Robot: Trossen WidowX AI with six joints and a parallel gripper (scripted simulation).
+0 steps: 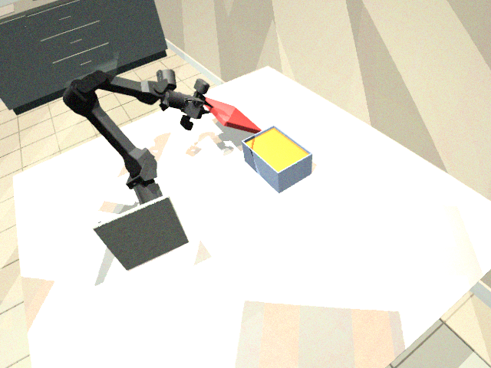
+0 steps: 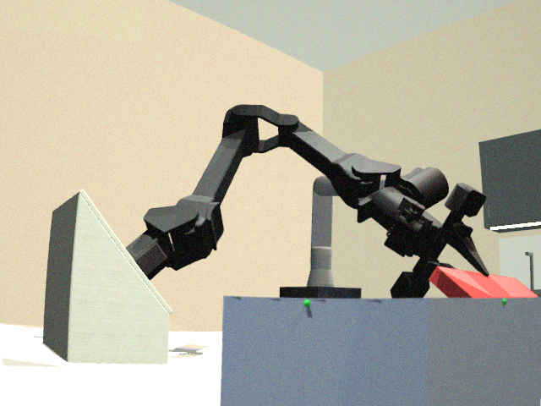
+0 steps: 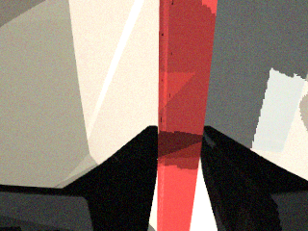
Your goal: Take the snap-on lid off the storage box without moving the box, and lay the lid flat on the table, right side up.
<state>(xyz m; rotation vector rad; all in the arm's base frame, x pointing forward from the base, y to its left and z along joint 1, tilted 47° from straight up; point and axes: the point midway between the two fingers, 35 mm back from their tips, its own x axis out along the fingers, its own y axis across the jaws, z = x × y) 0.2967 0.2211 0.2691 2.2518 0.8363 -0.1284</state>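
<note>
The storage box [image 1: 295,173] [image 2: 323,349] is blue, open at the top and yellow inside, and stands upright on the table [image 1: 341,238]. Small green knobs show just below its rim in the exterior view. The red lid [image 1: 234,116] [image 2: 506,286] [image 3: 185,96] is off the box, tilted, on the far left side of it in the top view. My gripper [image 1: 208,107] [image 2: 462,270] [image 3: 180,132] is shut on the lid's edge, with one finger on each side. The lid's low part is hidden behind the box in the exterior view. I cannot tell whether it touches the table.
A wedge-shaped block [image 1: 144,235] [image 2: 120,301] with a slanted face stands at the arm's base. Another grey arm [image 2: 322,222] on a black base shows behind the box in the exterior view. Dark drawers [image 1: 79,47] stand beyond the table's far edge.
</note>
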